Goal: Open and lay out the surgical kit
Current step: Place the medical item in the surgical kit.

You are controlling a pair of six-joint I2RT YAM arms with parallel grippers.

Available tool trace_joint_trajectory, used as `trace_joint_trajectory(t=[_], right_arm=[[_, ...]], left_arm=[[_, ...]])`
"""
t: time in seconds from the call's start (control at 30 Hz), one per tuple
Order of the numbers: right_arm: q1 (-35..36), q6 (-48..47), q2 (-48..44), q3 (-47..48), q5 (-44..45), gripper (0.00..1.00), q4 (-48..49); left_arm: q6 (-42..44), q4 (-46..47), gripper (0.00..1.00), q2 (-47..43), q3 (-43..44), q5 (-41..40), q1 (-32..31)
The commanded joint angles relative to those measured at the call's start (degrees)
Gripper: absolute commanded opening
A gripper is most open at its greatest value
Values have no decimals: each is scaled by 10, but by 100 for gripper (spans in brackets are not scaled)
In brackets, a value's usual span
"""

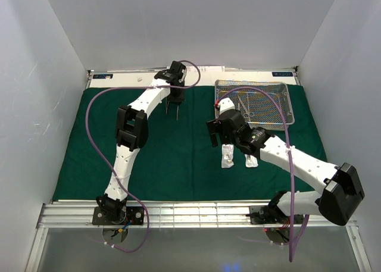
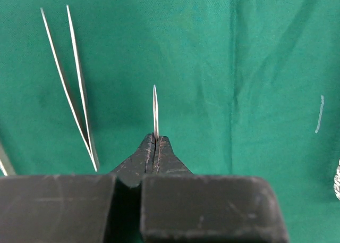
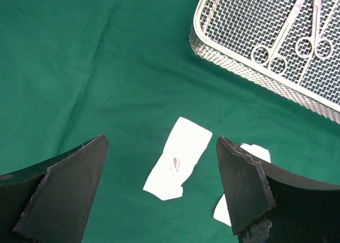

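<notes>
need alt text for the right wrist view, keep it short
The right gripper, open, hangs over a small white packet on green cloth, a second packet half hidden behind one finger. A wire-mesh tray holding ring-handled instruments sits at upper right.

The cloth is plain dark green, the tray is silver with a fine square-mesh pattern, the scissors inside the tray, the forceps left of the tray and the thin instrument in the black left gripper are silver, and the two packets on the near side of the tray are white.
</notes>
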Motion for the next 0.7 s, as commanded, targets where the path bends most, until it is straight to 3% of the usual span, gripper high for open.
trace_joint_trajectory(t=[0.0,0.67], right_arm=[[-3,5,3,24,-3,89,-9],[-6,0,42,50,-13,88,-36]], left_arm=[[10,22,0,-3,24,12,9],[-3,96,0,23,38,22,25]])
